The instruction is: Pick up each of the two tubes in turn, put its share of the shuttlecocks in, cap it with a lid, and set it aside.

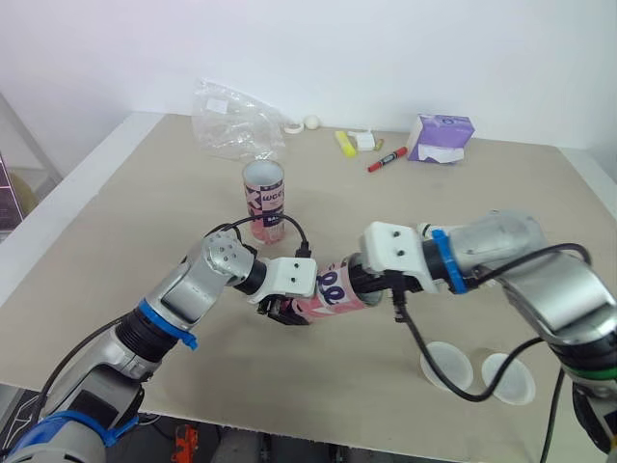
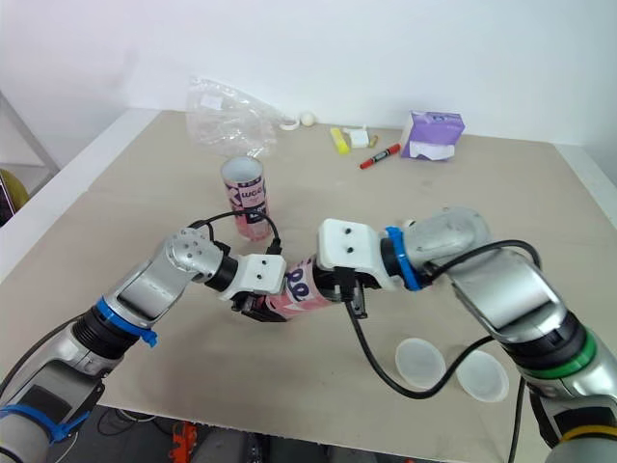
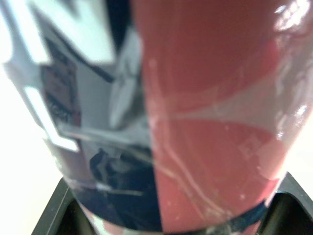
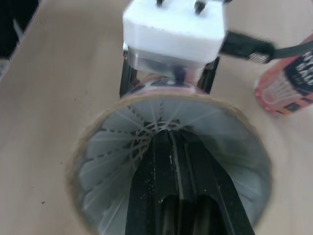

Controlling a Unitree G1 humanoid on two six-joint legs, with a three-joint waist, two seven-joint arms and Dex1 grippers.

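We see the held tube (image 1: 333, 287), pink with printed lettering, lying roughly level in front of the standing tube (image 1: 264, 201) and a little to its right. Its long axis runs across from the robot's left to its right. The closed base points at the left arm and the mouth at the right arm, and it seems to hang clear of the counter (image 1: 116, 222). The standing tube is upright on its base with its top end up. The counter is pale beige and meets a plain white wall behind the standing tube. A crumpled clear plastic bag (image 1: 231, 121) lies just behind that tube. A red marker (image 1: 387, 159) and a purple box (image 1: 441, 138) lie farther back to its right. Two translucent lids (image 1: 447, 367) (image 1: 509, 378) rest side by side well apart from it, nearer the robot and to the right. The left arm bends in from the left, and the left gripper (image 1: 284, 311) is clamped across the held tube's base end. The right arm reaches in level from the right. The right gripper (image 4: 169, 139) sits inside the mouth with its fingers pressed together, against the white feathers of a shuttlecock (image 4: 122, 147).
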